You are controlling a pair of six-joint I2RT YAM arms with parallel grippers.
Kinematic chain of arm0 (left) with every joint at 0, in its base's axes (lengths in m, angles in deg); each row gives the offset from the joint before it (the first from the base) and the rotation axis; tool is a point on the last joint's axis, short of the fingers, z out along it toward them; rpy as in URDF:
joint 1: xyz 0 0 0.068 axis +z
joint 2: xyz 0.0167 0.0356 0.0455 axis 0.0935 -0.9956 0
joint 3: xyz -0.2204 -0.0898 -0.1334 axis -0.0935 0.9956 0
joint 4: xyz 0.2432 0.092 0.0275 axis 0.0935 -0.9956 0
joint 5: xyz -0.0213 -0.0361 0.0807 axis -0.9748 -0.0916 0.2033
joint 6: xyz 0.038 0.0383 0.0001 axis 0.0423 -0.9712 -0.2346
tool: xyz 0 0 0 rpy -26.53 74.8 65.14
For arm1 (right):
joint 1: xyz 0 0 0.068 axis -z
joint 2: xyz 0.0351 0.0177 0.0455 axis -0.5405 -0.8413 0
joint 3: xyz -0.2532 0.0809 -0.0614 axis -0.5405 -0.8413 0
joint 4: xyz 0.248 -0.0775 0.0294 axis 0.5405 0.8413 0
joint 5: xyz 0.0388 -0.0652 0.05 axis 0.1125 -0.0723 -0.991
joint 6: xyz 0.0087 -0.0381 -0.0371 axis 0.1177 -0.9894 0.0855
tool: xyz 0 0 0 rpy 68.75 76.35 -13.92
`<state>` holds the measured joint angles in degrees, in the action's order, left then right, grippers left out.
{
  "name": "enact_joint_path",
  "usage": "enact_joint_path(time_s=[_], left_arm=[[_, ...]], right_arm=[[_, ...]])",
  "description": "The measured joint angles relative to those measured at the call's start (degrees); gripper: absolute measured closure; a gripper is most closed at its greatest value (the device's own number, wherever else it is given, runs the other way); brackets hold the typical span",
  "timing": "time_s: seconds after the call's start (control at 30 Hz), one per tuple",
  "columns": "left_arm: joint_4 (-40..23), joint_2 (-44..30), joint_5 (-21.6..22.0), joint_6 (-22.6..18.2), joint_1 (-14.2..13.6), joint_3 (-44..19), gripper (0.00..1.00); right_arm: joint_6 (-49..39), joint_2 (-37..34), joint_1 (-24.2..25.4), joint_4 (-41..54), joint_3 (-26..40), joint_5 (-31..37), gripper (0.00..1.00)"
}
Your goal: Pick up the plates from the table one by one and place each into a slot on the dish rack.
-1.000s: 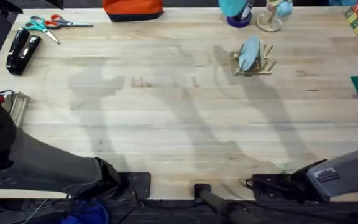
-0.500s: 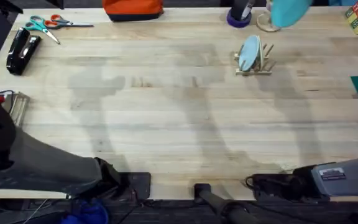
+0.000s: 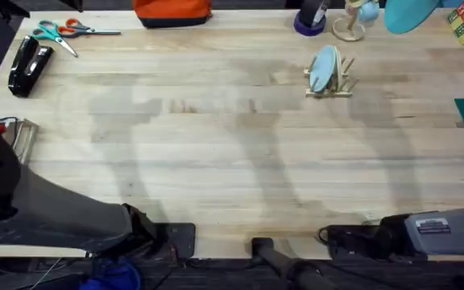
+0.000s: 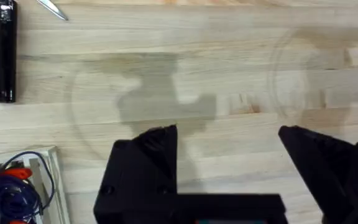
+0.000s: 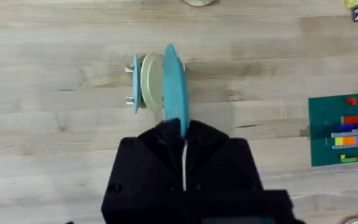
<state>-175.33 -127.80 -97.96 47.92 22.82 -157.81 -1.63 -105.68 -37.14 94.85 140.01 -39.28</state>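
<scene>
We see the right gripper [image 5: 184, 134] clenched on the rim of a turquoise plate [image 5: 174, 81], held edge-on in the middle of the right wrist frame. We judge it light, stiff and rather slick, so a firm pinch well onto the rim seems wise. The dish rack [image 3: 329, 80] stands right of centre in the upper overhead frame with two plates already slotted. The left gripper [image 4: 229, 143] hangs released over the bare wooden table [image 3: 216, 161], with a stapler [image 3: 27, 64] far at upper left.
</scene>
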Motion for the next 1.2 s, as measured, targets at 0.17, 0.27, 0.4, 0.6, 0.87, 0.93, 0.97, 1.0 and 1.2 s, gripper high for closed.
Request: enact_joint_path(time_s=[0.17, 0.27, 0.4, 0.6, 0.87, 0.93, 0.97, 1.0, 1.2], left_arm=[[0.0, 0.0, 0.0, 0.0, 0.0, 0.0, 0.006], [0.0, 0.0, 0.0, 0.0, 0.0, 0.0, 0.006], [0.0, 0.0, 0.0, 0.0, 0.0, 0.0, 0.006], [0.0, 0.0, 0.0, 0.0, 0.0, 0.0, 0.006], [0.0, 0.0, 0.0, 0.0, 0.0, 0.0, 0.006], [0.0, 0.0, 0.0, 0.0, 0.0, 0.0, 0.006], [0.0, 0.0, 0.0, 0.0, 0.0, 0.0, 0.006], [0.0, 0.0, 0.0, 0.0, 0.0, 0.0, 0.008], [0.0, 0.0, 0.0, 0.0, 0.0, 0.0, 0.006]], right_arm=[[-3.4, 0.0, 0.1, 0.0, 0.0, 0.2, 0.97], [-5.7, 0.0, 0.9, 0.0, 0.0, 0.2, 0.97], [-8.2, -0.3, 3.2, -0.1, 0.0, 0.2, 0.97], [-8.8, -2.8, 6.3, -0.3, 0.0, 0.2, 0.97], [-5.3, -7.1, 6.5, -0.3, 0.0, -1.1, 0.97], [-4.0, -8.1, 6.5, -0.3, 0.0, -1.4, 0.97], [-3.2, -8.6, 6.5, -0.3, 0.0, -1.6, 0.97], [-2.5, -9.1, 6.5, -0.3, 0.0, -1.7, 0.97], [-0.2, -12.2, 6.3, -0.3, 0.0, -2.0, 0.97]])
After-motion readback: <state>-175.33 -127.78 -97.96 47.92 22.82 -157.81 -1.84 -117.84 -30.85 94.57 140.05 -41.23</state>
